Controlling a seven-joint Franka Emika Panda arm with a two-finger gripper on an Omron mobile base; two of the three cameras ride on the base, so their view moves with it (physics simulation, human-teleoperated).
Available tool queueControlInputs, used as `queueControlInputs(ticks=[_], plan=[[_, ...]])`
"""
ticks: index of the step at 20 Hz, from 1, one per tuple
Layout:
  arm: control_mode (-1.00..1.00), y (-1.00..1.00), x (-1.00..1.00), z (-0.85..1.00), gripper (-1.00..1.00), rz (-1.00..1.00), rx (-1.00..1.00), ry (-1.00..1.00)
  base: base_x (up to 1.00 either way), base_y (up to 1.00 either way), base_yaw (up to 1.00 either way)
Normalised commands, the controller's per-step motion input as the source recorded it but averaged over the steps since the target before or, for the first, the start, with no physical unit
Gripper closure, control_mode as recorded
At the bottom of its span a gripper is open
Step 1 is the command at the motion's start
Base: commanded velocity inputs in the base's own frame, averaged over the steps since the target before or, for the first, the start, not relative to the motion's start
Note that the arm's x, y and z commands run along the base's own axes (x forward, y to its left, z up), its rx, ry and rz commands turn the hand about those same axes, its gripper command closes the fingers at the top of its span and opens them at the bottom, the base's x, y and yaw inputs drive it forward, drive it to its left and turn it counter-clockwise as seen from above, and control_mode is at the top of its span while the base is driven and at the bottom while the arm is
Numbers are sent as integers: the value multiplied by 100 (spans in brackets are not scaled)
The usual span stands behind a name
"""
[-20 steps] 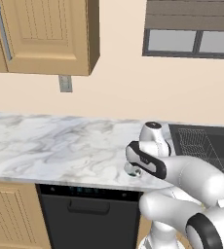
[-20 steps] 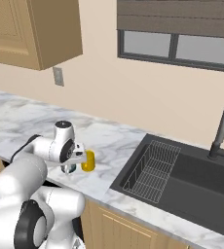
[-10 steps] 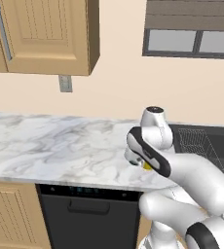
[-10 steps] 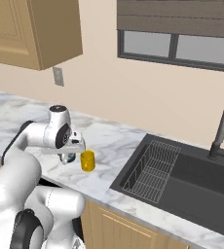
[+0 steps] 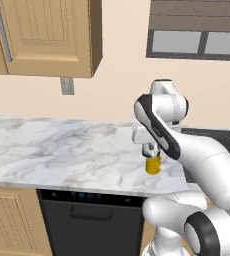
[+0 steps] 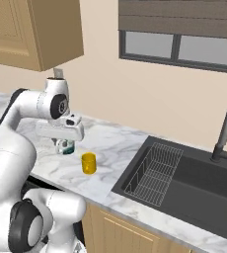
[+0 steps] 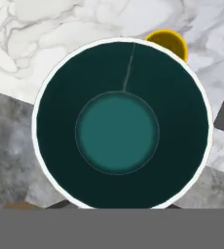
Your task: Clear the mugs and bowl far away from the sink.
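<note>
Two mugs upright, mouths up: teal mug [image 7: 118, 125] in hand [image 6: 65, 146] grip, yellow mug [image 6: 89, 163] beside.

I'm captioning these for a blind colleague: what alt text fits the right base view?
A white robot arm holds a teal mug in its gripper over a marble counter, beside a yellow mug. To the right lies a dark sink.

A mug [image 6: 89, 163] stood on the table [image 6: 110, 148] at centre left of the right base view, the sink [image 6: 194, 183] at right, another mug [image 6: 65, 146] just left of the first.
</note>
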Motion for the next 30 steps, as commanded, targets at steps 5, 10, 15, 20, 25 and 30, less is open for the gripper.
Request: queueControlInputs(ticks=[5, 10, 15, 20, 25, 30], plan=[[-100, 18, -50, 78, 100, 0, -31, -49, 0, 0, 0], [-100, 0, -41, 67, 100, 4, -5, -8, 0, 0, 0], [-100, -7, -52, 65, 100, -1, 0, -7, 0, 0, 0], [-100, -10, -62, 34, 100, -3, 1, -20, 0, 0, 0], [-100, -20, -46, 3, 100, 0, 15, -16, 0, 0, 0], [-100, -1, -22, 21, 100, 0, 5, -16, 0, 0, 0]])
